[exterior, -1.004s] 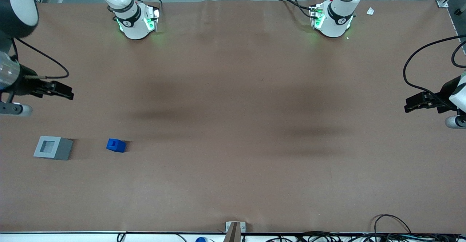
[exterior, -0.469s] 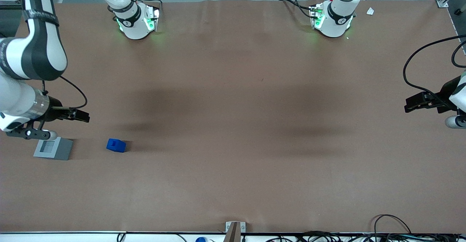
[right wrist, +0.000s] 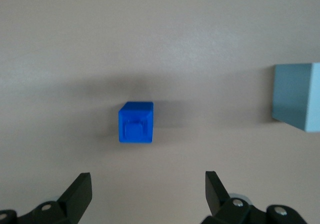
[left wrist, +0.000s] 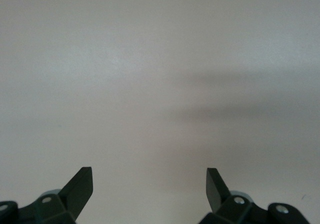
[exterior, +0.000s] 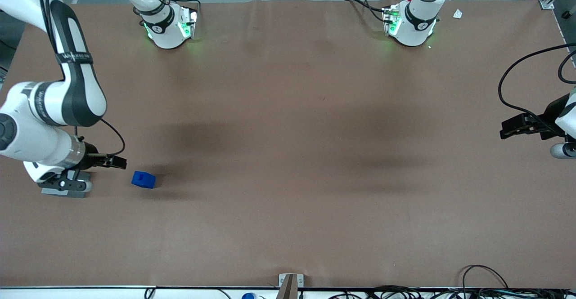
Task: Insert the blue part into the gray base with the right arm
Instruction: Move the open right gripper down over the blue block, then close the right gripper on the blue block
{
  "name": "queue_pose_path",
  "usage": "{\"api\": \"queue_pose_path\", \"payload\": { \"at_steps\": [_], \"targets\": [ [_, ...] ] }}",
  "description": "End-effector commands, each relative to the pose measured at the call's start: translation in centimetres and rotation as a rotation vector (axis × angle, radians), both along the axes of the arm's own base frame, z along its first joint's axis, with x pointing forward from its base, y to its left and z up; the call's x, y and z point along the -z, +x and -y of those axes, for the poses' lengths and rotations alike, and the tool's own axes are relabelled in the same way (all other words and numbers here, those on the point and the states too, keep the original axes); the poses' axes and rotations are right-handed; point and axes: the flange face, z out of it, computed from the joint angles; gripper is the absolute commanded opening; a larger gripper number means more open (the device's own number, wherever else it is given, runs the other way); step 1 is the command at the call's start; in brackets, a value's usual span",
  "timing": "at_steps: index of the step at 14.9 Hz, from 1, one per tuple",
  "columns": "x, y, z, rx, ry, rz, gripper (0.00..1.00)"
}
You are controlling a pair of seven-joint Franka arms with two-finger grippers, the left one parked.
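The blue part (exterior: 143, 179) sits on the brown table at the working arm's end; it also shows in the right wrist view (right wrist: 136, 122), ahead of the fingers with a gap between. My right gripper (exterior: 118, 162) hangs open and empty above the table, close beside the blue part and a little farther from the front camera. In the right wrist view the gripper (right wrist: 148, 181) has its two fingers wide apart with nothing between them. The gray base (exterior: 63, 193) is mostly hidden under the right arm's wrist; one corner shows in the right wrist view (right wrist: 299, 101).
The brown table cover (exterior: 288, 155) spans the view. Two arm bases (exterior: 168, 27) with green lights stand at the edge farthest from the front camera. Cables (exterior: 486, 285) lie along the near edge toward the parked arm's end.
The right arm has swung in over the table and down toward the blue part. Its wrist now covers most of the gray base. The blue part has not moved.
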Motion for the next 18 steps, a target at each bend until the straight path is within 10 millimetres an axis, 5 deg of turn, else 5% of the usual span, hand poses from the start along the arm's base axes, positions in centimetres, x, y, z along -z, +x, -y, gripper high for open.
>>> {"api": "queue_pose_path", "payload": {
  "at_steps": [1,5,18],
  "targets": [
    [2.0,-0.4,-0.5,-0.01,0.007,0.039,1.0],
    [5.9,-0.9,-1.2,-0.005,0.011,0.062,1.0],
    [10.9,-0.8,-1.6,0.099,0.059,0.041,1.0]
  ]
}}
